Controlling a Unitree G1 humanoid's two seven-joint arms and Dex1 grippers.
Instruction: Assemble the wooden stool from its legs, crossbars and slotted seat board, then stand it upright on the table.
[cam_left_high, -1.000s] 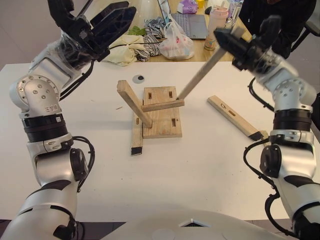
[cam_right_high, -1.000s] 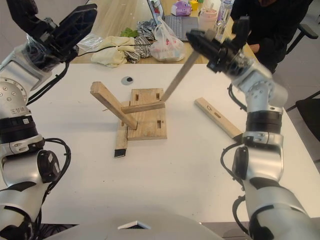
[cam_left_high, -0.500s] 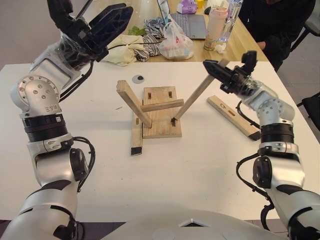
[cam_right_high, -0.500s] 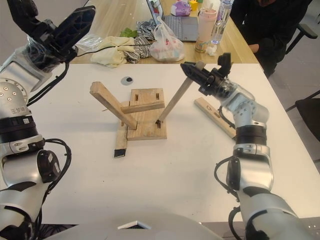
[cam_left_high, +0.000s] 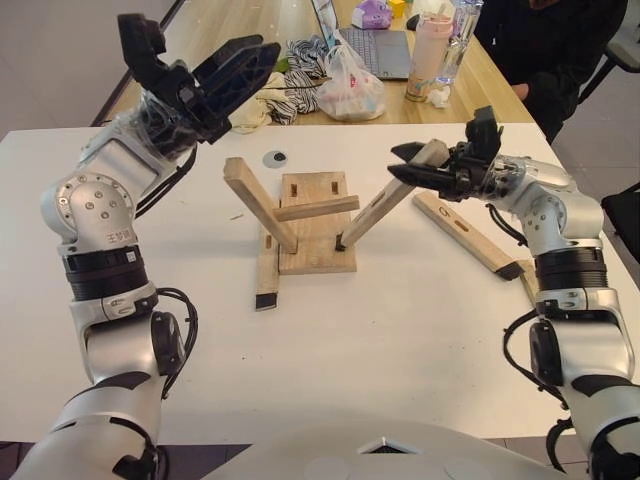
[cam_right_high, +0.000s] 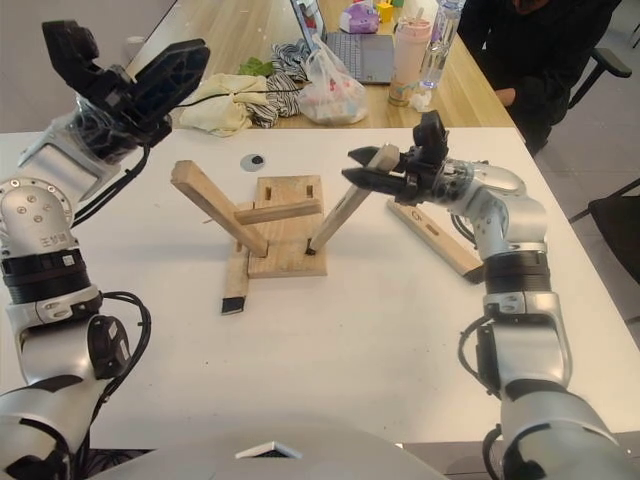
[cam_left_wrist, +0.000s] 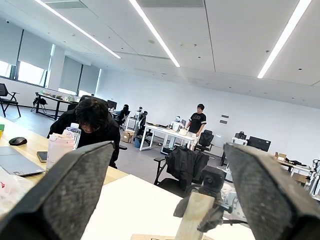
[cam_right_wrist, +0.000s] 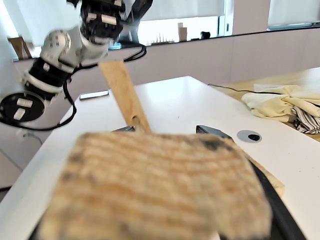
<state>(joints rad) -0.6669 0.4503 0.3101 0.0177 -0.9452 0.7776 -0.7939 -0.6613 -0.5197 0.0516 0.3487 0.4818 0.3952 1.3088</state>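
The slotted seat board lies flat mid-table. One leg stands tilted in it, joined to a crossbar across the board. Another leg lies along the board's left edge. My right gripper is shut on the upper end of a third leg, which leans steeply with its dark lower tip on the board's near right corner. That leg's end looms close in the right wrist view. My left gripper hangs open, high above the table's back left, holding nothing.
A loose wooden leg lies on the table to the right. A small round disc sits behind the board. The wooden desk behind holds cloths, a plastic bag, a laptop and bottles. The table's front half is bare white.
My right arm swung down and left, setting the held leg's lower tip onto the board's near right corner and then tilting it lower. The left arm shifted slightly, still open.
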